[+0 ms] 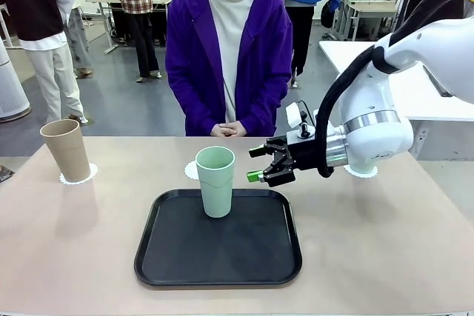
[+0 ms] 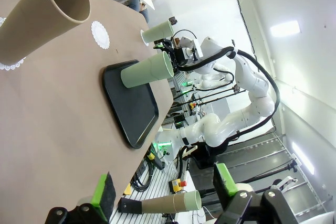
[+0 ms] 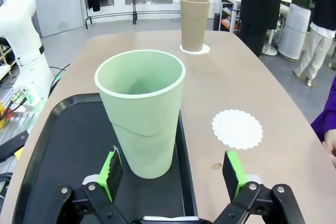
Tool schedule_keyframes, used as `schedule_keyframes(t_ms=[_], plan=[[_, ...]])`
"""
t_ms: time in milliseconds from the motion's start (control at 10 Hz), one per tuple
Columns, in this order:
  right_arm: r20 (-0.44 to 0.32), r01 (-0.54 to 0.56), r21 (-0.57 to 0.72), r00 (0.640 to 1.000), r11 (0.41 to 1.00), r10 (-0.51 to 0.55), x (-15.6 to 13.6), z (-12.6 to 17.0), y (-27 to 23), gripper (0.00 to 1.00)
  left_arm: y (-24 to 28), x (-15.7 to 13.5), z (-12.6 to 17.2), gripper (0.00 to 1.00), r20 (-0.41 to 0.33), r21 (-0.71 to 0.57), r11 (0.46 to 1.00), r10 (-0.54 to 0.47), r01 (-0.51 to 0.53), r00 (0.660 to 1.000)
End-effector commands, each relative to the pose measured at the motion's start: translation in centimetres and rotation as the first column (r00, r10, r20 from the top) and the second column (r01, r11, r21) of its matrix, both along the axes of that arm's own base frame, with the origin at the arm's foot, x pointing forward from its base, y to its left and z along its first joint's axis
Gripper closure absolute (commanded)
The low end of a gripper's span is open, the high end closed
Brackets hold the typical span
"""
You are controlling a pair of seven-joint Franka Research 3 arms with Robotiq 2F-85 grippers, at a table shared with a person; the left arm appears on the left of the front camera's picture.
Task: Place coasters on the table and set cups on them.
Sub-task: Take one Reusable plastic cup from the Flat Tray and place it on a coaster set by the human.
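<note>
Front view: matte tapered mint cup, glossy rounded black tray.

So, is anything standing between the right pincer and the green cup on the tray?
Nothing visible. The open right pincer faces the mint green cup directly, its green pads on either side of a bare gap. The empty doily lies off to the side, on the table.

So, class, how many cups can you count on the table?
3: a tan cup on the far-left doily, a mint cup on the black tray, another mint cup on the right doily behind the arm.
</note>
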State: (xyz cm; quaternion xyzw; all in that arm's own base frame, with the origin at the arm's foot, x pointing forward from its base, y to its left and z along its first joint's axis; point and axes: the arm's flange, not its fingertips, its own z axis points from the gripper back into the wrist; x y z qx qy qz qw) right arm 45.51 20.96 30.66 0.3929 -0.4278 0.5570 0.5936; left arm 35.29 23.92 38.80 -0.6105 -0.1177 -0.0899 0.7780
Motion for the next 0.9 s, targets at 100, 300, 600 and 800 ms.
schedule_keyframes(t_ms=[100, 300, 600, 800], plan=[[0.000, 0.000, 0.000, 1.000, 1.000, 0.000, 0.0, 0.0, 0.0, 0.00, 0.0, -0.2, 0.2, 0.00, 0.006, -0.004, 1.000, 0.004, -0.004, 1.000], [-0.105, -0.012, 0.098, 0.994, 0.995, 0.023, -0.3, -0.8, -0.3, 0.00, 0.0, -0.2, 0.2, 0.00, 0.006, -0.004, 1.000, 0.004, -0.004, 1.000], [-0.180, -0.038, 0.161, 0.981, 0.986, 0.067, -1.0, -2.6, -0.3, 0.00, 0.0, -0.2, 0.2, 0.00, 0.006, -0.004, 1.000, 0.004, -0.004, 1.000], [-0.181, -0.054, 0.169, 0.980, 0.984, 0.085, -1.1, -4.2, 0.4, 0.00, 0.0, -0.2, 0.2, 0.00, 0.006, -0.004, 1.000, 0.004, -0.004, 1.000]])
